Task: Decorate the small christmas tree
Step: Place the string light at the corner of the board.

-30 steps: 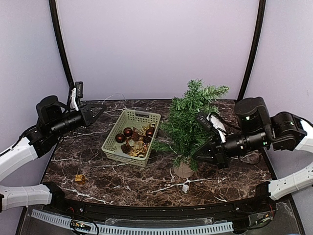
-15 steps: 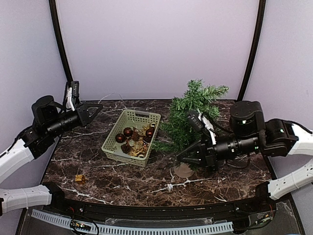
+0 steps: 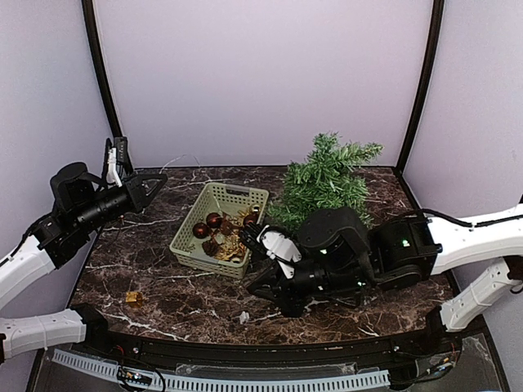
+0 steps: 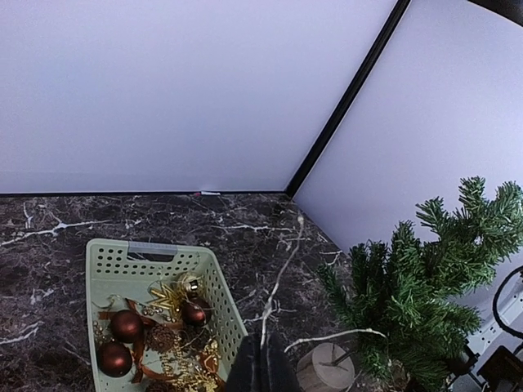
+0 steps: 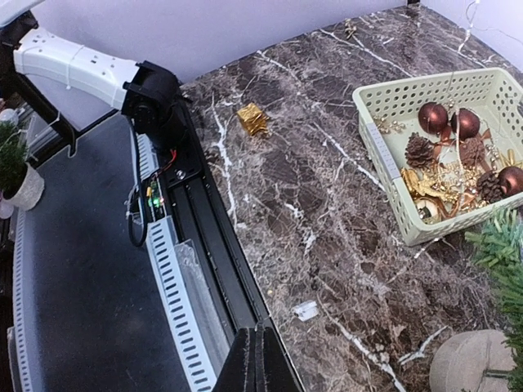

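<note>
Top view: the small christmas tree [image 3: 327,175] stands upright on the right rear of the dark marble bench [image 3: 163,269], just right of the pale green basket [image 3: 233,192], which holds brown baubles [image 3: 214,220] and gold trimmings. The right arm lies across the front of the tree and hides its wooden base [image 5: 466,363]. That base shows in both wrist views. The right claw [image 3: 260,286] is clenched, apparently on something too thin to see, low over the bench in front of the basket. The left claw [image 3: 162,177] is clenched too, raised at the left rear and aimed toward the basket. A thin pale wire [image 4: 282,278] rises from its fingertips [image 4: 261,371]; whether it is pinched cannot be told. A small gold box [image 3: 133,298] and a small white object [image 3: 243,317] lie near the front edge, well apart.
</note>
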